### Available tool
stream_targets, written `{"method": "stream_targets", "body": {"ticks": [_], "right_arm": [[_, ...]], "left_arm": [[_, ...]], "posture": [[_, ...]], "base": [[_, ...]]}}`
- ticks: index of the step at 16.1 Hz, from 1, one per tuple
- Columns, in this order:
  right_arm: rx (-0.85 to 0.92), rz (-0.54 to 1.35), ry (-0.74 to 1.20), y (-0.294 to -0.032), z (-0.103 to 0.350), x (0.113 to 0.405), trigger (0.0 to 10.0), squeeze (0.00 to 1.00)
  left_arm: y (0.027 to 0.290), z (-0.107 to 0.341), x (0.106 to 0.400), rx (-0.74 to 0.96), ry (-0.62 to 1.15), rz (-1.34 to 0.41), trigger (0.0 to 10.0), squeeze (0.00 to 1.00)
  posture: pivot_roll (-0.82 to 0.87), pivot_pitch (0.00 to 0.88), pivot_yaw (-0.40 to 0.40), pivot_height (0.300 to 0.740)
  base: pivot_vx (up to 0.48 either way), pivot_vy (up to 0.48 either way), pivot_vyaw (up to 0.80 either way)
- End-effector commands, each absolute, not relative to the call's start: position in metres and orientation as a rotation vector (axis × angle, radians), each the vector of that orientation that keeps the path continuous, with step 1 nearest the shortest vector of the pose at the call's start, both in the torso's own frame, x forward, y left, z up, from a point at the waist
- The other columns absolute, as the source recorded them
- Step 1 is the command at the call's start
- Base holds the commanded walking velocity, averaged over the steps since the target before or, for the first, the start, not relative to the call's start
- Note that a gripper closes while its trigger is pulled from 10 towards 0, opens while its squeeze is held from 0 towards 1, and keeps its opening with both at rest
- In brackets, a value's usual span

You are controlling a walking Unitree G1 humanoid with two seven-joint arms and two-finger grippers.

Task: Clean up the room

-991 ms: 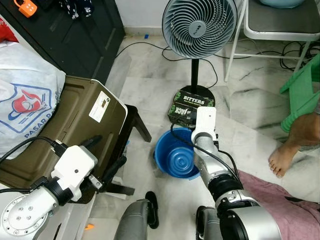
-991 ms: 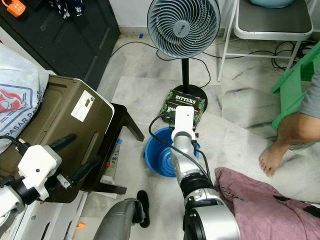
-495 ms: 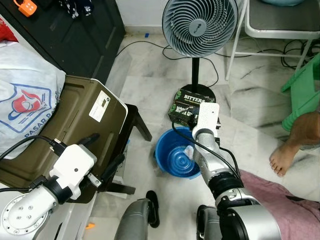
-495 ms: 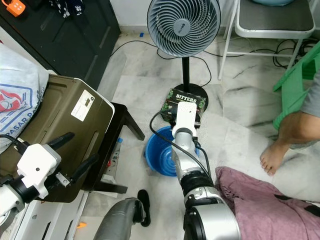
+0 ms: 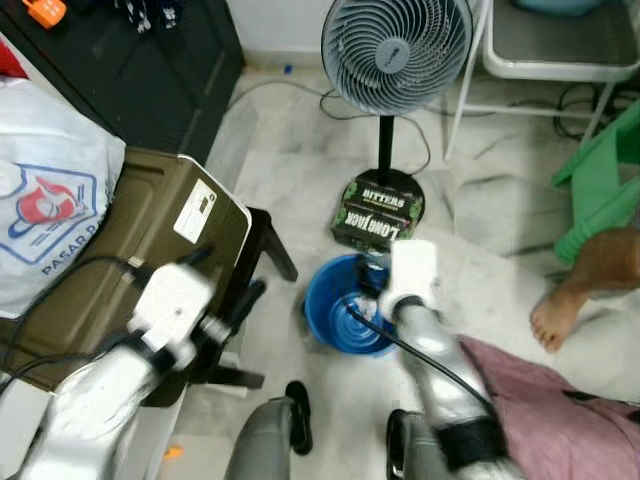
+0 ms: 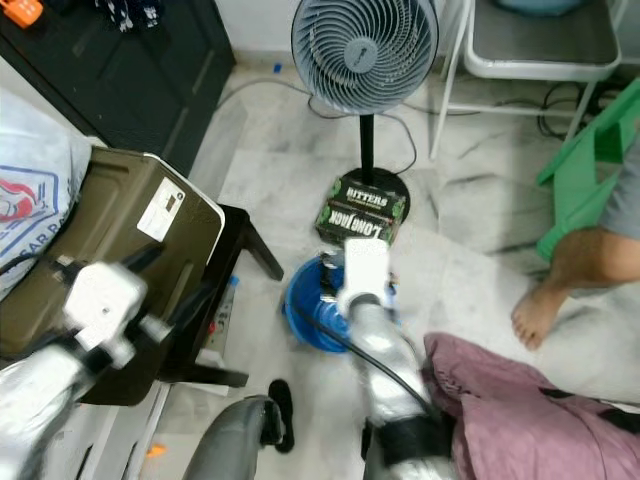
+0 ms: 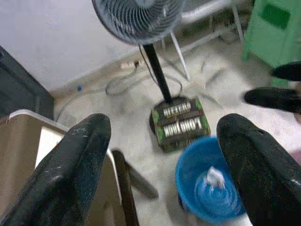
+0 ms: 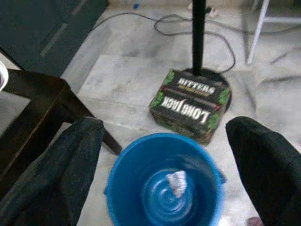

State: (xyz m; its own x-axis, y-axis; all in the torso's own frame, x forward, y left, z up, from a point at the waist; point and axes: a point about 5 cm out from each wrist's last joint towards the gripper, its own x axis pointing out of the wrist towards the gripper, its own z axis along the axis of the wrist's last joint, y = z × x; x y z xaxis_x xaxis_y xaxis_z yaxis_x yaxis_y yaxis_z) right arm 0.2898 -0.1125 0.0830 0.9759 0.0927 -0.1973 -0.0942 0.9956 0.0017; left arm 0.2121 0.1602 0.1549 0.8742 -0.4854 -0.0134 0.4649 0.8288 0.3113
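Spreading under everything, pale marble floor point(image 5: 300, 170) with grey veins, glossy and hard. Standing at the far side, round grey fan point(image 5: 396, 52) on a thin black pole, cables trailing behind it. At the robot's left, boxy olive-brown plastic bin point(image 5: 110, 250) with a white label, resting on a dark wooden stool point(image 5: 262, 250); on top of the bin a crinkled white printed sack point(image 5: 50, 190). Lying at the robot's right, rumpled pink cloth point(image 5: 560, 410), and past it a person's bare foot point(image 5: 555, 318) next to a green plastic stool point(image 5: 600, 180). Leaning against the fan's base, flat dark-green carton point(image 8: 190, 107) printed "BITTERS" and "LONG JACK", long axis across the floor. Just before it, round blue plastic bucket point(image 8: 162, 181), smooth with ringed bottom, mouth upward. Hovering above the bucket, right hand point(image 8: 164, 155), released, fingers spread wide, holding nothing. Raised over the olive bin, left hand point(image 7: 164, 155), likewise wide open and empty. Sitting on the bucket's bottom, small crumpled white scrap point(image 8: 177, 182), shapeless, no clear long axis.
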Motion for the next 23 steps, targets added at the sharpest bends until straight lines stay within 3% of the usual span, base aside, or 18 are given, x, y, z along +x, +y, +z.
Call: {"method": "stream_targets", "body": {"ticks": [1, 6, 7, 8, 10, 15, 23], "right_arm": [[0.016, 0.135, 0.166, -0.112, 0.097, 0.285, 10.0, 1.00], [-0.006, 0.091, 0.157, -0.151, 0.098, 0.239, 10.0, 1.00], [-0.007, 0.077, 0.142, -0.155, 0.100, 0.235, 10.0, 0.81], [-0.012, 0.061, 0.123, -0.162, 0.101, 0.231, 10.0, 0.00], [0.012, 0.013, 0.105, -0.166, 0.102, 0.230, 10.0, 0.00], [0.017, 0.011, 0.042, -0.171, 0.107, 0.253, 10.0, 0.00], [0.009, 0.057, -0.042, -0.160, 0.122, 0.278, 10.0, 0.00]], "left_arm": [[0.161, 0.148, 0.216, 0.317, -0.050, -0.483, 10.0, 0.00], [0.148, 0.137, 0.240, 0.255, -0.096, -0.436, 10.0, 0.00], [0.148, 0.135, 0.243, 0.257, -0.102, -0.413, 10.0, 0.00], [0.148, 0.133, 0.249, 0.259, -0.113, -0.367, 10.0, 0.00], [0.156, 0.124, 0.257, 0.185, -0.086, -0.266, 10.0, 0.00], [0.144, 0.119, 0.274, 0.180, -0.115, -0.252, 10.0, 0.00], [0.140, 0.123, 0.284, 0.176, -0.158, -0.252, 10.0, 0.00]], "posture": [[-0.01, 0.187, 0.100, 0.740], [-0.12, 0.058, 0.090, 0.740], [-0.13, 0.035, 0.084, 0.740], [-0.14, 0.000, 0.081, 0.740], [-0.16, 0.000, 0.079, 0.740], [-0.17, 0.000, 0.052, 0.740], [-0.17, 0.000, 0.069, 0.740]], "base": [[0.000, 0.000, 0.00], [0.000, 0.000, 0.00], [0.000, 0.000, 0.00], [0.000, 0.000, 0.00], [0.000, 0.000, 0.00], [0.000, 0.000, 0.00], [0.000, 0.000, 0.80]]}}
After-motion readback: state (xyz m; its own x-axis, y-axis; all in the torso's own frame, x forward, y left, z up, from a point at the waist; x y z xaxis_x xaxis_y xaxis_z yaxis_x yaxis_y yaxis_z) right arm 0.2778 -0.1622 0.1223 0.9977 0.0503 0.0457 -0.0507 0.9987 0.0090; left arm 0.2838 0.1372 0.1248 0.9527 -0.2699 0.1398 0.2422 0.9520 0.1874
